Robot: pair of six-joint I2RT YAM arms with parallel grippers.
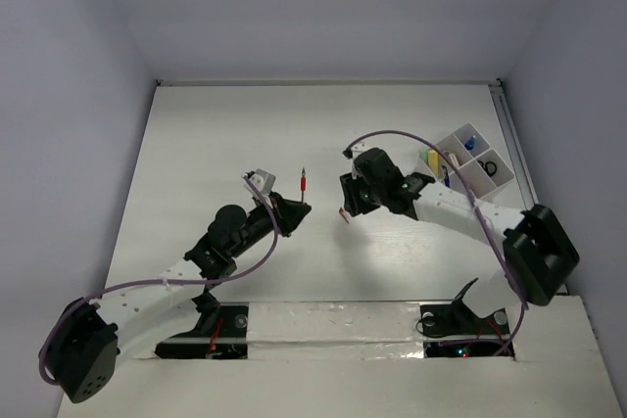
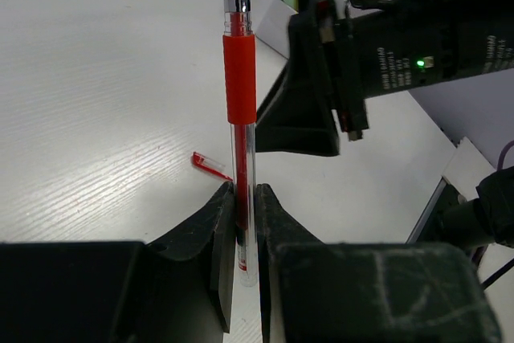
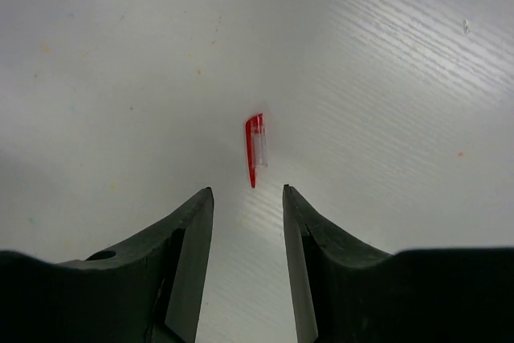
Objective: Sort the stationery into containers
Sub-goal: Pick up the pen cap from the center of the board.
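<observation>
My left gripper [image 1: 294, 210] is shut on the lower end of a red pen [image 1: 303, 183] with a clear barrel and holds it upright above the table; in the left wrist view the pen [image 2: 239, 118] stands pinched between the fingers [image 2: 225, 230]. A small red and clear pen cap [image 3: 255, 146] lies on the table. My right gripper [image 3: 247, 192] is open and empty, hovering just short of the cap, which also shows in the top view [image 1: 343, 215]. The white organiser tray [image 1: 487, 156] stands at the right.
The tray holds green, yellow, blue and black items in its compartments [image 1: 470, 144]. My right arm's wrist [image 2: 385, 46] is close to the right of the held pen. White walls enclose the table on three sides.
</observation>
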